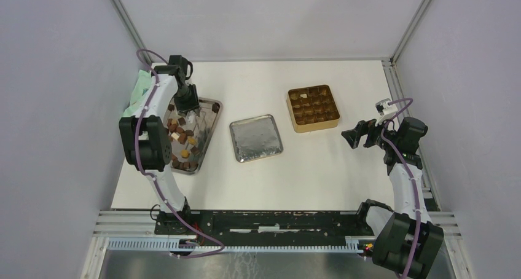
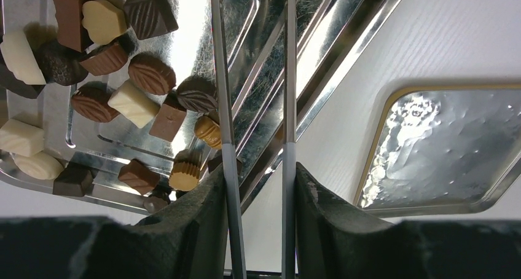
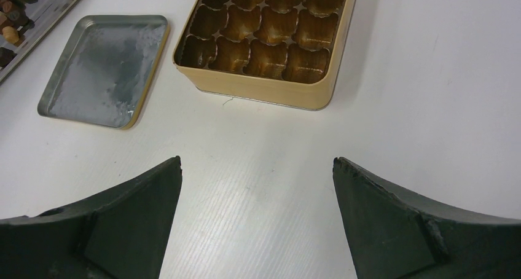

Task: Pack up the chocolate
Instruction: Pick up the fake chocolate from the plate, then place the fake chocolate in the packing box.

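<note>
Status: left tool (image 2: 258, 184) clamped on tweezers (image 2: 222, 76), right tool (image 3: 258, 168) released.

Tweezers reach over steel tray (image 2: 184, 21); chocolate (image 2: 150, 73) lies loose in that tray. Right tool hangs above table (image 3: 258, 137), gold tin (image 3: 270, 90) just ahead.

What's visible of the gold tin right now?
The gold tin is square with rounded corners, and its walls look like gold-coloured metal. It is open, with no lid on it, and holds a glossy brown-gold insert moulded into a four-by-four grid of compartments. Those shown in the right wrist view look empty; the far row is cut off there. The tin sits flat on the white table, right of a shallow silver tray and apart from it. Nothing touches it; the open right gripper is short of its near wall.
</note>
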Robot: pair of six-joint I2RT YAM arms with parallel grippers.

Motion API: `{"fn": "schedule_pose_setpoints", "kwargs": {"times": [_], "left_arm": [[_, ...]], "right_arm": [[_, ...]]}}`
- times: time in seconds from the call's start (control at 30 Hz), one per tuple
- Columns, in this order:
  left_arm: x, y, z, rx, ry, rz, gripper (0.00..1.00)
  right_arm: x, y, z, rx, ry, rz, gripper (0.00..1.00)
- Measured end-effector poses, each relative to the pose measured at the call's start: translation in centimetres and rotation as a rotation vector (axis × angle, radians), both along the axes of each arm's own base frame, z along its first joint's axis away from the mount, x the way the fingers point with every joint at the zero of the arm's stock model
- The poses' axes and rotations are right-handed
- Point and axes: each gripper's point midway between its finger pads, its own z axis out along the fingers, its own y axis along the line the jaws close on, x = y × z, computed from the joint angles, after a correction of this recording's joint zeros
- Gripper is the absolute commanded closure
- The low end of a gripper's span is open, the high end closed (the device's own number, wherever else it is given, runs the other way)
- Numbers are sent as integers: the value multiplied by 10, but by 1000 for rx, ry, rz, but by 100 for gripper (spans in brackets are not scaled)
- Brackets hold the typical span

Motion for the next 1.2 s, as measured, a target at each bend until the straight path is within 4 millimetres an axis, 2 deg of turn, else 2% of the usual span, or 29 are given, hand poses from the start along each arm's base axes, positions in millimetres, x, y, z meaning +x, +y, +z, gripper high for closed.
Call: {"fn": "schedule_pose_setpoints", "kwargs": {"times": [0.1,0.37,0.6,0.73,0.83,0.93,1.1,1.2], "left_arm": [[-1,-4,0,5,2,-12,93],[-8,-3,8,26,-19,-13,97],[-20,-4,35,18,-91,-14,98],[-28,-17,50,-46,-138,-39,98],[-37,-40,60,-127,-181,-92,98],[-42,-76,72,-228,-233,-156,98],[-43,-158,98,-412,-333,-302,98],[-49,-216,112,-522,-383,-397,98]], "right_arm": [[0,0,0,0,-1,0,2],[0,0,0,0,0,0,2],[0,0,-1,0,-1,0,2],[-1,0,-2,1,1,0,2],[-1,0,-2,1,1,0,2],[-1,0,-2,2,1,0,2],[-1,1,-2,7,3,-1,2],[-1,1,-1,6,1,-2,2]]}}
